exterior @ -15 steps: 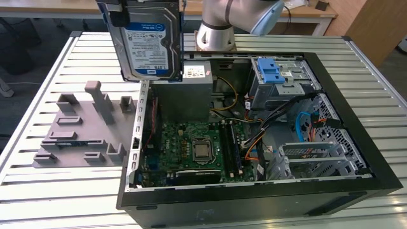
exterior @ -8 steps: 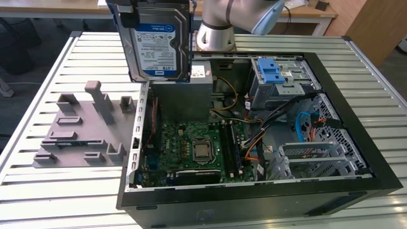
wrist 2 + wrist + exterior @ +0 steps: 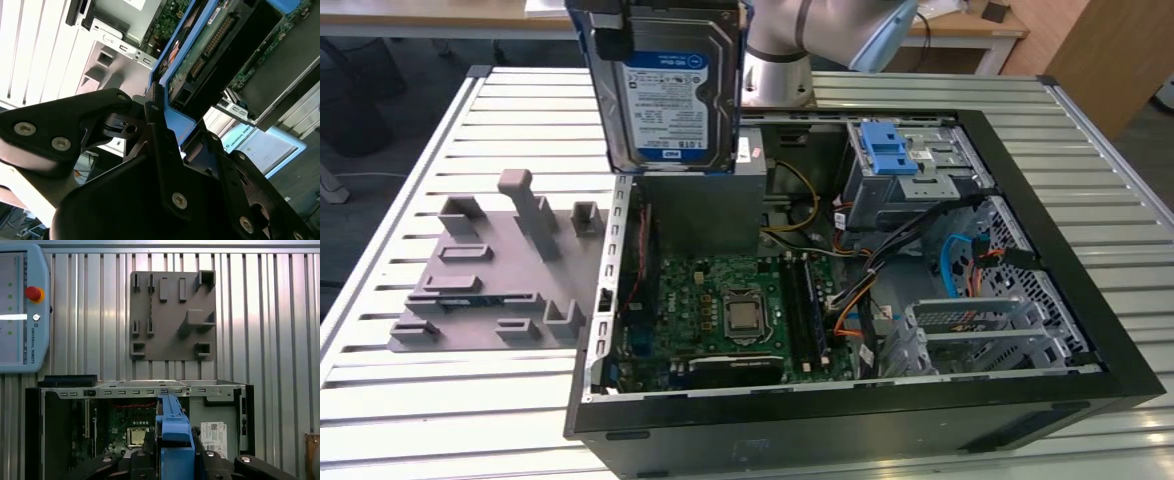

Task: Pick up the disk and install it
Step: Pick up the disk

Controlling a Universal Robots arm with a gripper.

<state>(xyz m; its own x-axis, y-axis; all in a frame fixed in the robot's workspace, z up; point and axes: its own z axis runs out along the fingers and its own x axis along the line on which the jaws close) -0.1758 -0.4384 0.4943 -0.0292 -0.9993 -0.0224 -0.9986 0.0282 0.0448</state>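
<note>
We have the flat silver-grey disk, with its blue-and-white label and blue plastic rails, lifted clear of the slatted metal bench. It hangs in the air over the back part of the open black computer case. The black gripper is clamped on it. In the second wrist view a finger presses on each side of the blue rail, with no gap that we can see.

In the exterior view the disk stands on end. Its long axis runs up and down, its label faces the camera, and its lower edge is just above the plain grey metal box inside the case.

The relation that matters is sideways and downward. The silver metal cage with the blue plastic latch lies to the exterior view's right of the disk and lower, well apart from it. We judge the disk is picked up but not yet installed, since no part of it touches the cage or the case.

The grey plastic fixture plate with its raised pockets lies on the bench beside the case, on the exterior view's left. The first wrist view shows it beyond the case wall, in line with the blue rail of the disk.
</note>
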